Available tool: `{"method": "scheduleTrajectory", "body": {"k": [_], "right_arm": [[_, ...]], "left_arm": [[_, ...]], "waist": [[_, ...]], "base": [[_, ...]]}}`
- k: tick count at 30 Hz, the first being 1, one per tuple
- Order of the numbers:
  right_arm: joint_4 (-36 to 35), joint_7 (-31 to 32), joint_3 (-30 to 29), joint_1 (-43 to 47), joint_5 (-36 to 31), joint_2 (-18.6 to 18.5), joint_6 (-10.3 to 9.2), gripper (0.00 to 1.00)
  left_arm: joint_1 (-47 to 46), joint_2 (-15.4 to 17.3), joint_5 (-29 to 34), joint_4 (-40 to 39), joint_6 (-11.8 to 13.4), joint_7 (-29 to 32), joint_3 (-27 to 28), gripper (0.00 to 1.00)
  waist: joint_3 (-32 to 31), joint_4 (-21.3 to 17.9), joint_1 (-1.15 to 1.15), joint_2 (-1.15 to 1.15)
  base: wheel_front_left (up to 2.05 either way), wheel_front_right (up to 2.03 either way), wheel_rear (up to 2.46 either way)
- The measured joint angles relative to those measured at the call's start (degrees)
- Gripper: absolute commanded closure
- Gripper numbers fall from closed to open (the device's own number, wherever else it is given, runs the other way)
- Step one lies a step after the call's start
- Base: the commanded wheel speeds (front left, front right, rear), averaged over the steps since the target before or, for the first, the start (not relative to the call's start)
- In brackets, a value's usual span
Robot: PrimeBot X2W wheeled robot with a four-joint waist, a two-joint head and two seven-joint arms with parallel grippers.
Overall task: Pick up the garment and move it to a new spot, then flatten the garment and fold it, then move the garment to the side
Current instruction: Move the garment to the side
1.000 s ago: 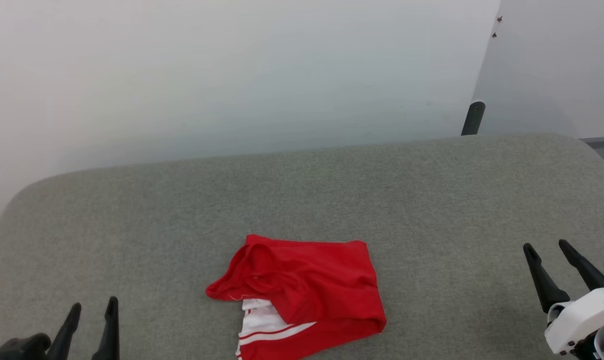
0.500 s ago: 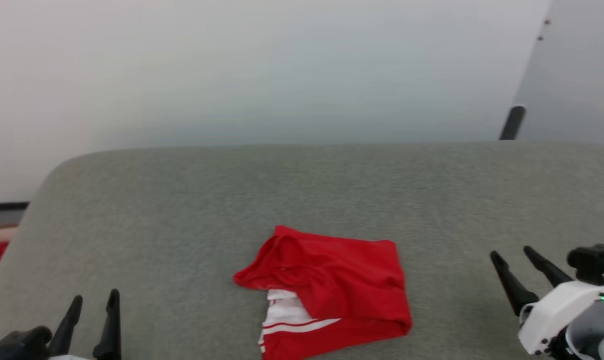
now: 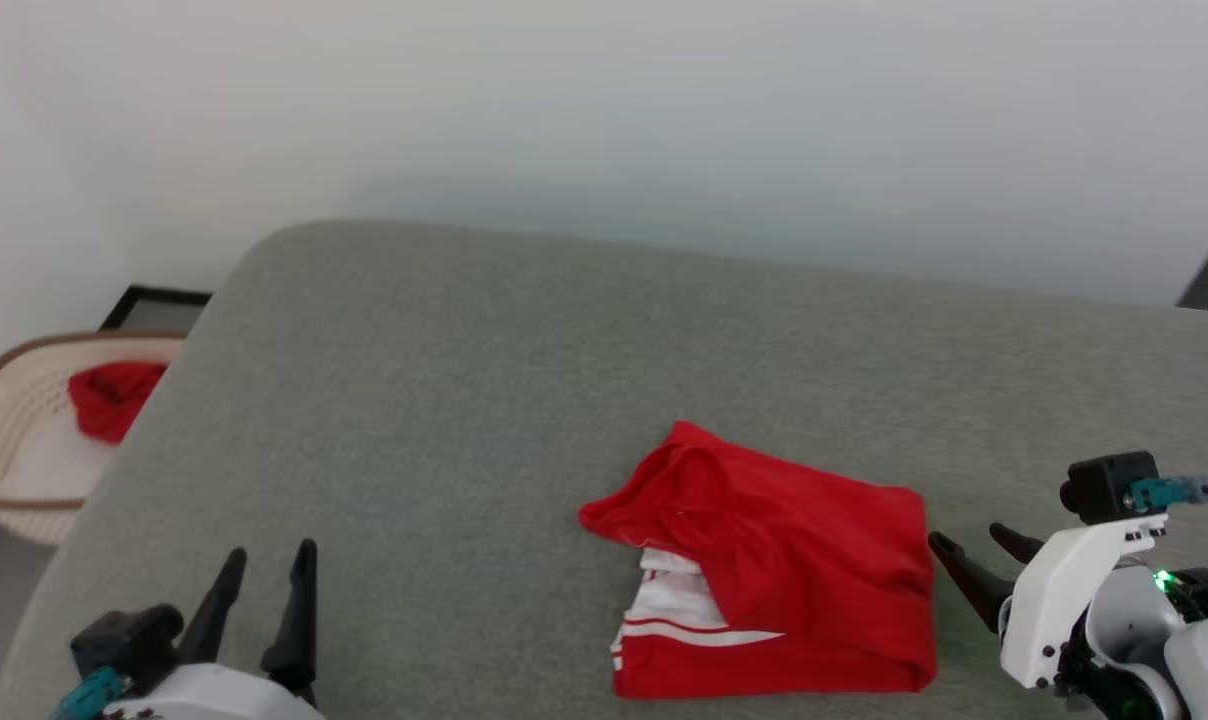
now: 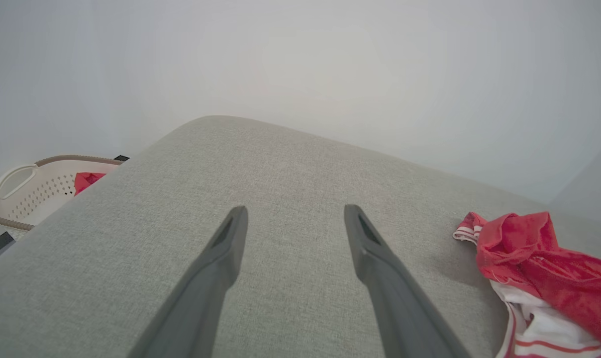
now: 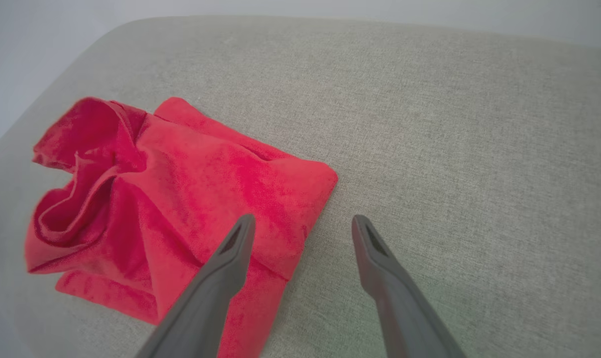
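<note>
**Red shirt bunched near the front edge, loads of free cushion to the left**

Head view: the garment (image 3: 774, 580) lies roughly folded on the grey cushion (image 3: 464, 400), right of middle and close to the near edge. The left gripper (image 3: 273, 550) and right gripper (image 3: 965, 536) both have their fingers spread and hold nothing. The right one is just beside the garment's right edge.

Left wrist view: bare cushion ahead, and a laundry basket (image 4: 27, 194) past the left edge.

Right wrist view: one finger is over the garment's corner, with bare cushion beyond
</note>
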Motion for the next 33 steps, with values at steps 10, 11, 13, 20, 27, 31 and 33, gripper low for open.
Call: {"method": "scheduleTrajectory", "body": {"k": [10, 11, 13, 20, 27, 31, 33], "right_arm": [[2.07, 14.73, -4.10, -2.63, -1.89, 1.24, 0.00, 0.00], [2.01, 15.77, -4.54, -2.75, -2.00, 1.55, 0.00, 0.00], [2.24, 17.82, -5.64, -3.09, -2.65, 2.56, 0.00, 0.00], [2.98, 23.95, -8.51, -5.47, -3.70, 4.66, -0.02, 0.02], [2.46, 27.82, -9.51, -6.75, -3.67, 5.75, -0.04, 1.00], [1.44, 28.49, -9.51, -7.09, -4.25, 5.72, -0.02, 1.00], [0.92, 28.58, -9.35, -7.23, -4.42, 5.65, 0.00, 1.00]], "left_arm": [[-3.75, -2.32, 0.01, 2.65, -1.32, -0.55, -1.37, 0.00], [-4.07, -2.50, 0.01, 2.83, -1.45, -0.57, -1.42, 0.00], [-4.69, -2.92, 0.02, 3.34, -1.62, -0.74, -1.51, 0.00], [-6.32, -4.02, 0.11, 4.70, -2.49, -1.05, -1.32, 0.00], [-6.49, -4.68, 0.45, 5.68, -3.01, -1.23, -0.54, 0.00], [-6.49, -4.70, 0.66, 5.88, -3.10, -1.24, 0.01, 0.00], [-6.51, -4.71, 1.00, 5.92, -3.25, -1.25, 0.11, 0.00]], "waist": [[5.23, 4.53, 0.00, 0.00], [5.74, 4.85, 0.00, 0.00], [6.79, 5.43, 0.00, 0.00], [9.89, 6.85, 0.00, 0.00], [11.10, 7.24, 0.00, 0.00], [10.95, 6.50, 0.00, 0.00], [10.77, 5.97, 0.00, 0.00]], "base": [[0.00, 0.00, 0.00], [0.00, 0.00, 0.00], [0.00, 0.00, 0.00], [0.00, 0.00, 0.00], [0.00, 0.00, 0.00], [0.00, 0.00, 0.00], [0.00, 0.00, 0.00]]}}
